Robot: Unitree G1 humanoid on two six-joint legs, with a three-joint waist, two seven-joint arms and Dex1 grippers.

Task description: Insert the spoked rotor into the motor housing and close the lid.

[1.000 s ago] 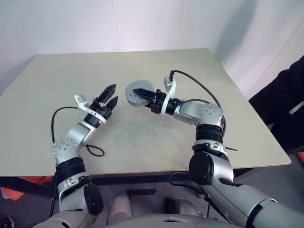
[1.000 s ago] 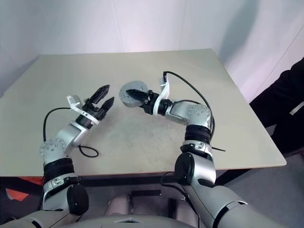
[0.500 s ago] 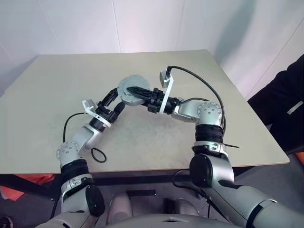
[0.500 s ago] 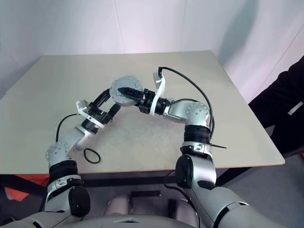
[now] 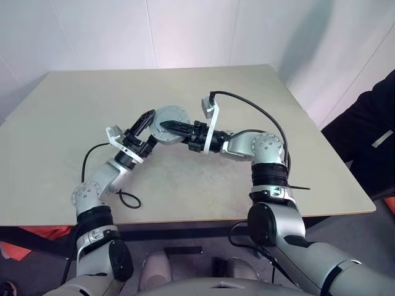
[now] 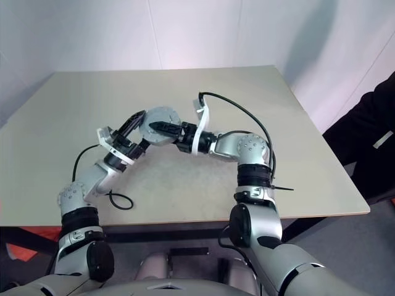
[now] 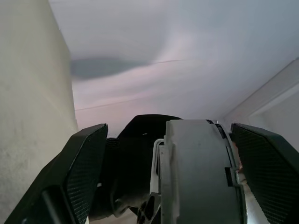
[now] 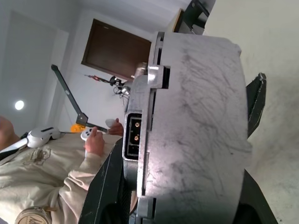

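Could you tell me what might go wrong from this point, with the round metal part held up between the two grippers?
1. Handover drop: the right gripper holds the motor housing in the air above the table. The left gripper brackets it with open fingers, so an early release could let it fall.
2. Finger clash: both grippers crowd the same part, so the left fingers may close on the right gripper instead.

Pale beige worktop (image 5: 259, 98) under it all; the motor housing (image 8: 196, 126) shows dull silver-grey, scuffed with fine dark scratches; black fingers (image 7: 84, 172) carry a cross-hatched pad pattern.
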